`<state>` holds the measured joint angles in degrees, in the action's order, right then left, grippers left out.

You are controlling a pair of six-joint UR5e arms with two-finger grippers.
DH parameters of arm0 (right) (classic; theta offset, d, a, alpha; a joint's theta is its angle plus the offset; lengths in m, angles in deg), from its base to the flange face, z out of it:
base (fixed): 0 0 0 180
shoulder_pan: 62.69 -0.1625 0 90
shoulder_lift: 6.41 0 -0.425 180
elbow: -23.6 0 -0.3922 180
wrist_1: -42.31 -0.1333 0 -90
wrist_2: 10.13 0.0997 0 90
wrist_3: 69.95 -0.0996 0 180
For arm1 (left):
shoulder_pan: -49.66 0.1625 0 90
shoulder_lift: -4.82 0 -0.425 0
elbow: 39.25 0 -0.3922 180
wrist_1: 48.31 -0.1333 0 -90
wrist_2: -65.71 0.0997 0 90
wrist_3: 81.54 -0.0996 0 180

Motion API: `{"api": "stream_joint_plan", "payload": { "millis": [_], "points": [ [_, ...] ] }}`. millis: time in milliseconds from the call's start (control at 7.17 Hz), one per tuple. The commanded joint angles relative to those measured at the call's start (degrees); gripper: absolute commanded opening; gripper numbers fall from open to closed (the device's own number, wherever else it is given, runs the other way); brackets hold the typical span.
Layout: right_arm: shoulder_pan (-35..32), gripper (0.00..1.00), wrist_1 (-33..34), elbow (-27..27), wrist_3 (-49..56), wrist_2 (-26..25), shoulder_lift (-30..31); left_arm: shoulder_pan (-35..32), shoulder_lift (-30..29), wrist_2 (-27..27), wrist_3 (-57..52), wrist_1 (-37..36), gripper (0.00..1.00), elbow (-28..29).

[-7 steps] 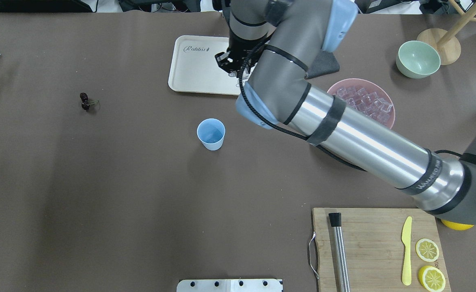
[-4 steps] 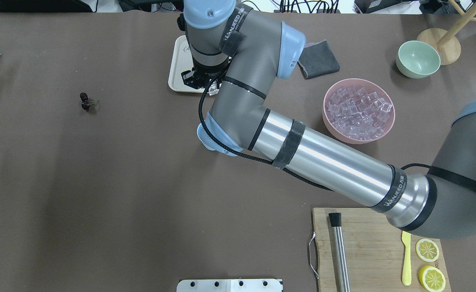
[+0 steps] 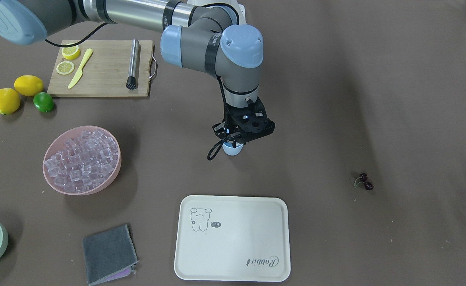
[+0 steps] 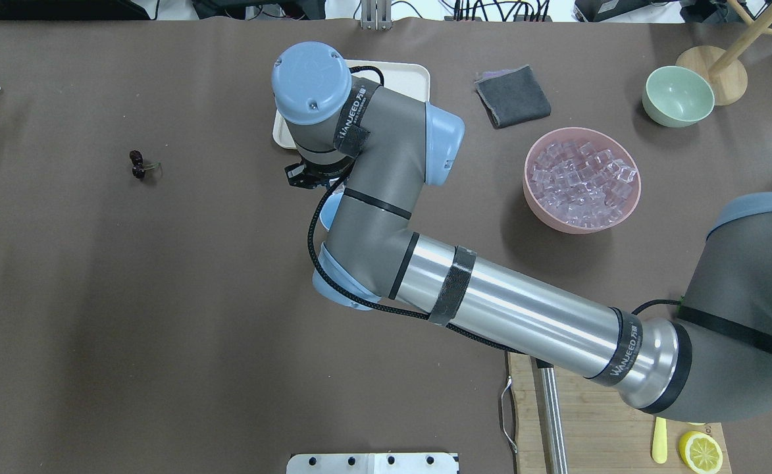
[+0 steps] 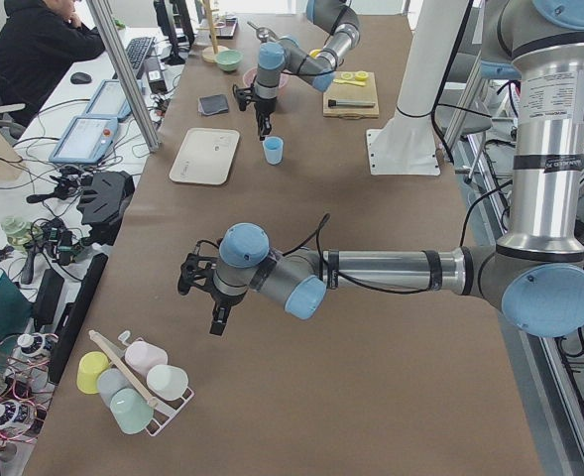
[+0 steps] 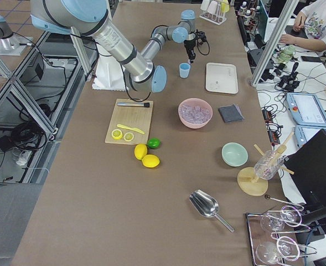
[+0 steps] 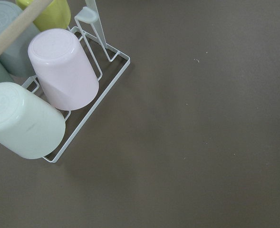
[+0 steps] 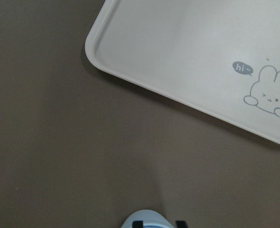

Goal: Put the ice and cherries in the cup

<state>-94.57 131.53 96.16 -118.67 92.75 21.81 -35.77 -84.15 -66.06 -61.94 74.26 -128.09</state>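
my right gripper [image 3: 236,140] just above the cup [image 3: 233,150] at frame centre, i cannot tell its grip, nor that of my left gripper [image 5: 212,319], tray [image 3: 233,198] edge near below, ice [image 3: 82,159] in pink bowl [image 3: 115,171] left, cherries [image 3: 363,181] far right, wide table [image 3: 316,159] between

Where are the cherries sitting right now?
In the overhead view the cherries lie on the table at left, the robot's left side, well apart from the tray and cup.

The cup [image 5: 273,151] stands near the middle of the table [image 3: 336,99]. The tray [image 3: 256,254] lies near it, on the side away from the robot. The bowl [image 3: 82,190] holding the ice [image 3: 82,159] sits toward the robot's right; the cherries [image 3: 363,181] lie well apart toward its left.
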Motion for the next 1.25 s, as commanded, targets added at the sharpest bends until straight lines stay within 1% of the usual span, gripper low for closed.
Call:
{"api": "stream_joint_plan", "payload": {
  "millis": [0,139,279,418,558,697,837,976,1116],
  "points": [
    [0.68,0.0,0.08,2.05,0.3,-0.05,1.74,0.0,0.11,0.11,0.0,0.03,0.98,-0.02],
    [0.85,0.34,0.08,2.94,0.3,-0.05,2.44,0.0,0.03,0.11,-0.09,0.03,0.98,0.25],
    [1.03,0.74,0.08,3.03,0.3,-0.22,2.8,0.0,-0.06,0.02,-0.01,0.03,0.98,0.07],
    [1.12,0.87,-0.01,3.03,-0.05,-0.31,3.15,0.0,0.02,0.02,0.0,0.03,0.98,-0.01],
    [1.12,0.97,-0.01,3.12,-0.32,-0.49,3.07,0.0,0.11,0.02,0.08,0.03,0.98,-0.01],
    [-0.1,0.98,0.25,4.43,0.12,-0.23,2.98,0.0,0.11,0.02,0.08,0.12,0.98,-0.01],
    [-4.03,0.97,0.86,6.09,0.56,2.82,3.15,0.0,0.03,0.02,0.08,0.03,0.98,0.07],
    [-9.03,0.97,1.04,7.07,5.35,8.51,5.68,0.0,0.02,-0.07,0.08,0.12,0.98,-0.01],
    [-15.08,0.95,1.04,10.12,18.18,14.31,11.97,0.09,0.02,-0.07,0.08,0.03,0.98,0.07]
  ]
}}
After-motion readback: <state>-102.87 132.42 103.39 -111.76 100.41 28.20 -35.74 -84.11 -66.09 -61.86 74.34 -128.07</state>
